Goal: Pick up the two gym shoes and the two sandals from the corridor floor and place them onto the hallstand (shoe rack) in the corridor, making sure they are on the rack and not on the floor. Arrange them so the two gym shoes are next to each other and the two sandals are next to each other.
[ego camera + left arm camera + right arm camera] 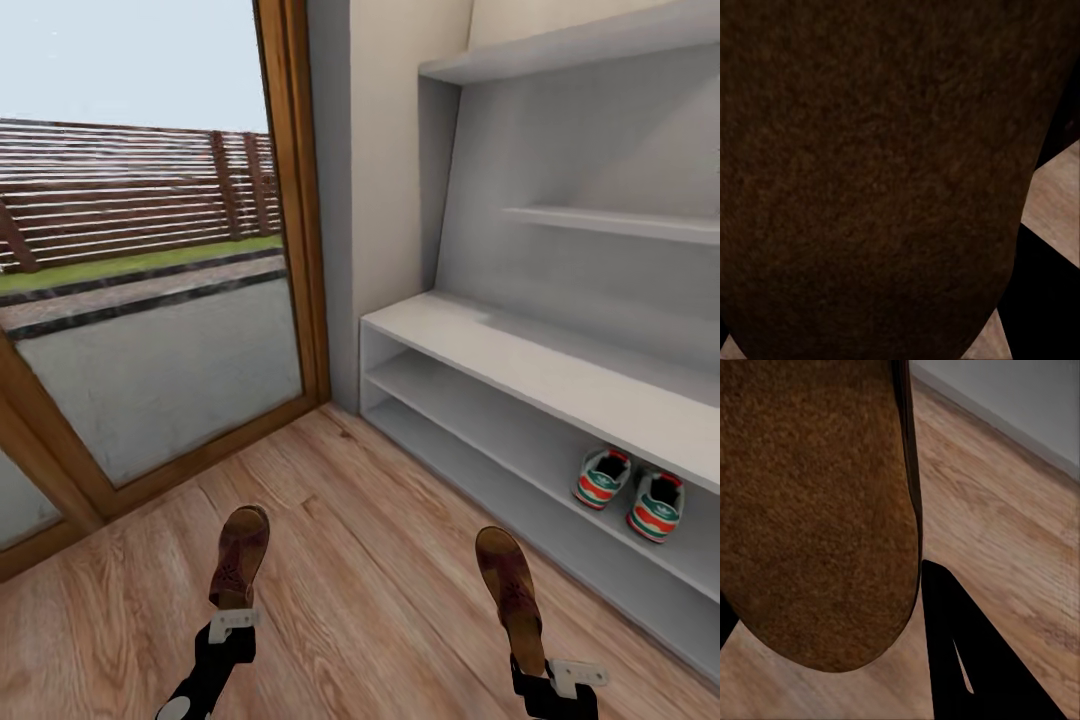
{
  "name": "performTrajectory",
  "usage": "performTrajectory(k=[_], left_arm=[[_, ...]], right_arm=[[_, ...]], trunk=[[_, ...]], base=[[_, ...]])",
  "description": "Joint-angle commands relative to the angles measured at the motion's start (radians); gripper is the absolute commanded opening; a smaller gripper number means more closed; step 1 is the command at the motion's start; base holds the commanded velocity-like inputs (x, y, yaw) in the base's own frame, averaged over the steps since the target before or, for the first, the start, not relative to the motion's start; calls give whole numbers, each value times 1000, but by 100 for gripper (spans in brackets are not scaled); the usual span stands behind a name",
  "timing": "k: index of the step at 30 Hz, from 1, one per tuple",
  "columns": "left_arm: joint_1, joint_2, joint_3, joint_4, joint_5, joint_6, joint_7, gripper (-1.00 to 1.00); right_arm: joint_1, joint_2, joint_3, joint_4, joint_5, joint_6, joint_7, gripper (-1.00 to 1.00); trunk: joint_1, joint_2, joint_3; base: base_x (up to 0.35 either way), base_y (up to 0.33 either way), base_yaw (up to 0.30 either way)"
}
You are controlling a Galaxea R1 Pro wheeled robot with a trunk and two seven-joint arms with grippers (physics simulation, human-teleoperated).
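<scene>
Each tool gripped a brown sandal above the corridor floor (380,560): the left tool (232,622) was closed on the left sandal (240,570), the right tool (545,675) closed on the right sandal (510,598). The two gym shoes (630,492) sat side by side on a low open shelf of the hallstand (520,360), beneath its bare bench top, beside a glass door (150,300).
</scene>
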State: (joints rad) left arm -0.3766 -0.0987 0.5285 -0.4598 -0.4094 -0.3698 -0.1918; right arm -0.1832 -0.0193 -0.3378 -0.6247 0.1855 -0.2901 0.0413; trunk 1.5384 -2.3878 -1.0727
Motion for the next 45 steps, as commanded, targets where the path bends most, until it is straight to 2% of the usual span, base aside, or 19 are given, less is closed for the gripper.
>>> performTrajectory(k=[1, 9, 16, 21, 45], left_arm=[[-1, -1, 8, 0, -5, -3, -8, -100], [-1, 0, 11, -8, -4, -3, -8, -100], [-1, 0, 26, -11, 24, -5, -11, -100], [-1, 0, 27, -3, 31, -5, -13, -100], [-1, 1, 28, -7, 32, -6, -15, -100]], right_arm=[[-1, 1, -6, 0, 6, -3, 3, -100], [-1, 0, -7, -1, 6, -3, 3, -100], [-1, 1, -6, 0, 6, -2, 3, -100], [-1, 1, -6, 0, 6, -1, 5, -100], [-1, 0, -7, -1, 6, -2, 4, -100]], trunk=[[0, 0, -1], [0, 0, -1], [0, 0, -1], [0, 0, -1], [0, 0, -1]], base=[[271, 236, -190], [263, 238, -191], [241, 253, -224], [222, 276, -270], [146, 313, -282]])
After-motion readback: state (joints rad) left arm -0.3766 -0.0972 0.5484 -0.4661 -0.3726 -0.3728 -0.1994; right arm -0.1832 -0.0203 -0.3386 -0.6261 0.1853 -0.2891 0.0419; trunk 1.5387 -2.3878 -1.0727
